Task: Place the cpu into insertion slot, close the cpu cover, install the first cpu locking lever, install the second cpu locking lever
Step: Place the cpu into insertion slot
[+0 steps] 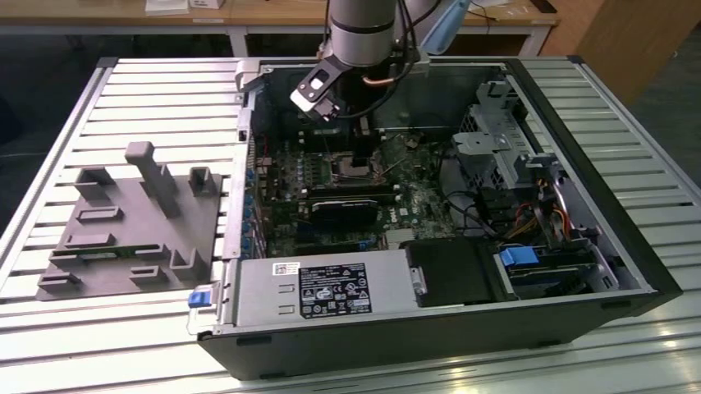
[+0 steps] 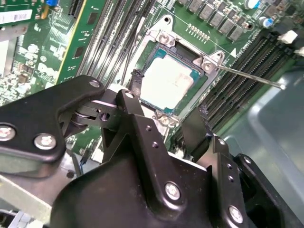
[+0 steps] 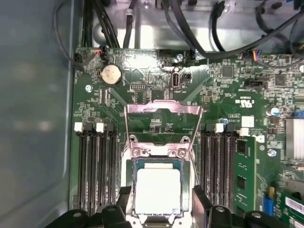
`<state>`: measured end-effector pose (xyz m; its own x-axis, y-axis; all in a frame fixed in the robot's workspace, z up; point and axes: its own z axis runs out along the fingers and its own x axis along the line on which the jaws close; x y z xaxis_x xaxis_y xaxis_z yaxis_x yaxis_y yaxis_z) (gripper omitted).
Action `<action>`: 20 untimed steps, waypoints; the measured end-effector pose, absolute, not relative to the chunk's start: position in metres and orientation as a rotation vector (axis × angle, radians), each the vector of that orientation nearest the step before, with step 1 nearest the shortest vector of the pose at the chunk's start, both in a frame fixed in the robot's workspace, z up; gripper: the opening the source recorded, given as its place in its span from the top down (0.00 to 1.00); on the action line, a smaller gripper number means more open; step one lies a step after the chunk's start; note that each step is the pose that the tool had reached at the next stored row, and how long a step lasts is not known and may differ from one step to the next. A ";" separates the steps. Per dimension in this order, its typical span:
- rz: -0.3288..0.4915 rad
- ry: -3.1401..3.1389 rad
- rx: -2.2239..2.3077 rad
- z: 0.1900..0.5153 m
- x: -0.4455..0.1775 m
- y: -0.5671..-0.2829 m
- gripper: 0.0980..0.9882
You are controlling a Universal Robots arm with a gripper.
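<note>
The cpu, a small square chip with a pale metal top, lies flat in the insertion slot on the green motherboard; in the second wrist view the cpu sits inside the socket's silvery rim. The cpu cover stands swung up off the socket on its hinge. A thin locking lever sticks out to one side, unlatched. My gripper hovers just over the chip, open, its black fingers straddling the chip without touching it. In the exterior view the gripper hangs above the socket.
The open computer case lies on a slatted table. Long black memory slots flank the socket, with a memory stick beside them. Cables cross the case wall. A grey fixture plate lies at the exterior view's left.
</note>
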<state>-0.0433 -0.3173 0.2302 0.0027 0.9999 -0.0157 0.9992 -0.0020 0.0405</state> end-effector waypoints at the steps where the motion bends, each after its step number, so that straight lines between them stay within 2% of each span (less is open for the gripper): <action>1: 0.027 2.191 2.196 0.231 -0.043 -0.317 0.42; 10: 0.027 2.191 2.196 0.232 -0.043 -0.317 0.44; 12: 0.027 2.191 2.196 0.232 -0.043 -0.317 0.58; 13: 0.027 2.191 2.196 0.233 -0.043 -0.317 0.58; 15: 0.027 2.191 2.196 0.233 -0.043 -0.317 0.71; 16: 0.027 2.191 2.196 0.233 -0.043 -0.317 0.71; 18: 0.027 2.191 2.196 0.233 -0.043 -0.317 0.84; 19: 0.027 2.191 2.196 0.233 -0.043 -0.317 0.84; 20: 0.027 2.191 2.196 0.233 -0.043 -0.317 0.91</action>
